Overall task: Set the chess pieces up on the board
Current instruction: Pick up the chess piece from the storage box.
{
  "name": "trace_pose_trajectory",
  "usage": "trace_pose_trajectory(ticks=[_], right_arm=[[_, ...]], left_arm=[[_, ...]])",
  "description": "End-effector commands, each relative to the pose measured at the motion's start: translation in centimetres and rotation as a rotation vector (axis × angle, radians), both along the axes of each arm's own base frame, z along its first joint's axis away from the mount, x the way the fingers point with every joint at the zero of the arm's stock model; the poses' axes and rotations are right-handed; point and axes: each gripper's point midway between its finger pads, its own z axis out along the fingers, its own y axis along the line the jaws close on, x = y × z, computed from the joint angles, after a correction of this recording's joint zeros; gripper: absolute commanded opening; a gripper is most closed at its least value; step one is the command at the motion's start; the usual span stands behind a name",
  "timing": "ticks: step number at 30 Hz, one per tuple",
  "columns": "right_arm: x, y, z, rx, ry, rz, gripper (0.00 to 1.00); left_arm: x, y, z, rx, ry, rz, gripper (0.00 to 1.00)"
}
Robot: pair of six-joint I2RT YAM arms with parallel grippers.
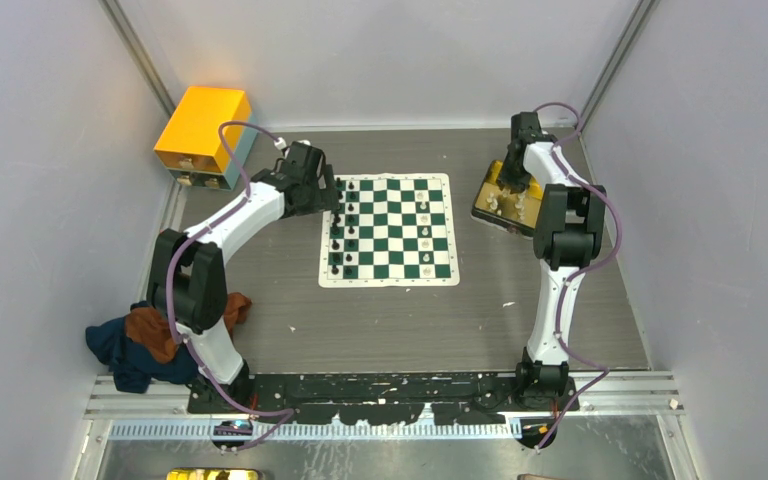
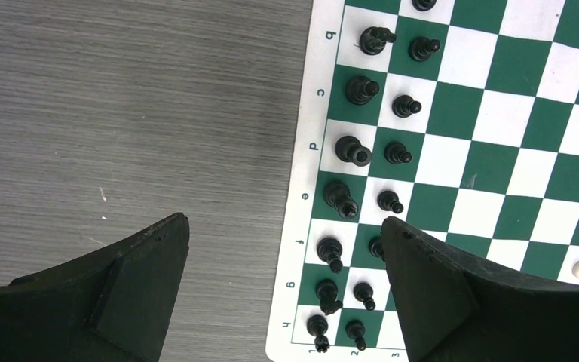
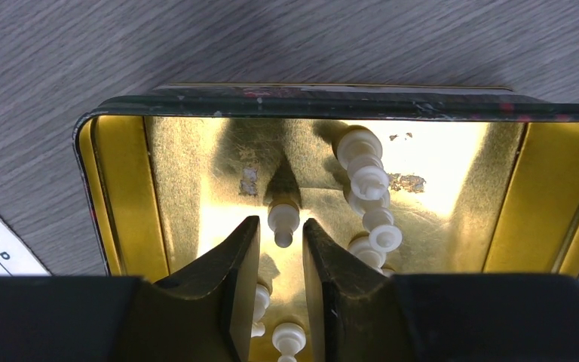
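The green and white board (image 1: 390,232) lies mid-table. Black chess pieces (image 1: 338,240) stand in two columns along its left side, also seen in the left wrist view (image 2: 353,151). A few white pieces (image 1: 426,228) stand near its right side. My left gripper (image 2: 283,220) hovers open and empty over the board's left edge (image 2: 301,173). My right gripper (image 3: 280,222) is down inside the gold-lined tray (image 3: 121,188), jaws narrowly apart on either side of a standing white pawn (image 3: 283,217), not visibly touching it. Several more white pieces (image 3: 368,188) are in the tray.
An orange-yellow box (image 1: 203,135) stands at the back left corner. A heap of dark blue and rust cloth (image 1: 150,335) lies by the left arm's base. The tray (image 1: 488,208) sits just right of the board. Grey walls enclose the table.
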Motion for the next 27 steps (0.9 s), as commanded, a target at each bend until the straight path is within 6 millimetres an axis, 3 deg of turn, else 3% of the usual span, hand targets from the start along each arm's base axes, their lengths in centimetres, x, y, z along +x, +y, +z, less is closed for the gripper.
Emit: trace_pose_trajectory(ticks=[1,12,27], right_arm=[[1.25,-0.07,1.71,0.004,-0.056,-0.002,0.33],[0.97,-0.07,1.46,0.004,-0.048,-0.001,0.31],[0.93,-0.12,2.05,0.001,-0.057,-0.002,0.06]], left_arm=[[1.16,-0.11,1.62,-0.001,-0.047,0.003,0.98],[1.18,-0.24,1.38,-0.007,-0.043,0.004,0.99],[1.12,-0.17,1.52,-0.007,-0.046,0.005,0.98]])
